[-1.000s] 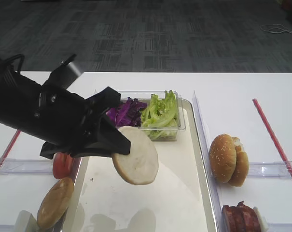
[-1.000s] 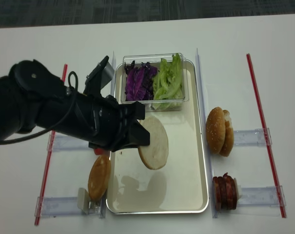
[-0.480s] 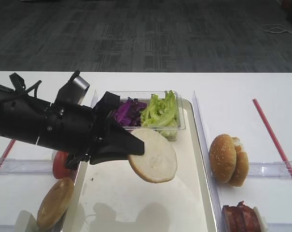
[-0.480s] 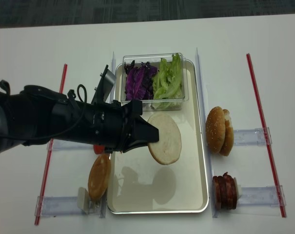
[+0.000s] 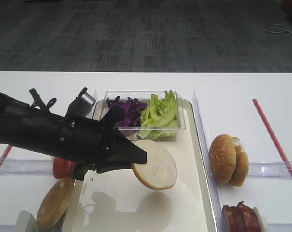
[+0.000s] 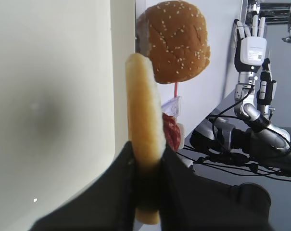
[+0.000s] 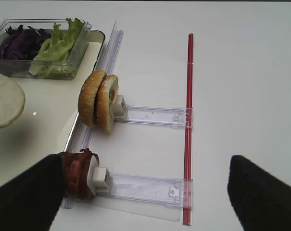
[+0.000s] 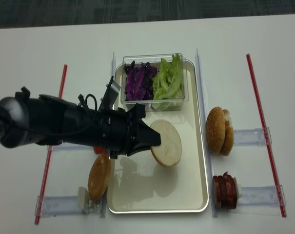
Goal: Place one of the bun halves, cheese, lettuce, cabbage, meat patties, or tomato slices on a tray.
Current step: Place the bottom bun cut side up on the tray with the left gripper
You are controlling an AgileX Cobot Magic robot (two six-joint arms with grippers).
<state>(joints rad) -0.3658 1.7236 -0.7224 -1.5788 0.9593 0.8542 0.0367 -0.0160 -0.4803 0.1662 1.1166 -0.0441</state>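
A: Nearest you, what is your left gripper (image 8: 146, 140) doing?

B: Its jaws are clamped on the edge of a plain bun half (image 8: 166, 143), pale cut face up, held tilted just above the tray (image 8: 186, 192), probably so you can lay it flat.

A: And your right gripper?

B: Only two dark shapes show at the wrist view's lower corners; it is wide open and empty.

A: Farther back?

B: Lettuce (image 8: 168, 79) and cabbage (image 8: 138, 82) share a clear box (image 8: 152, 57) at the tray's far end, likely kept loose for picking. No readable writing anywhere
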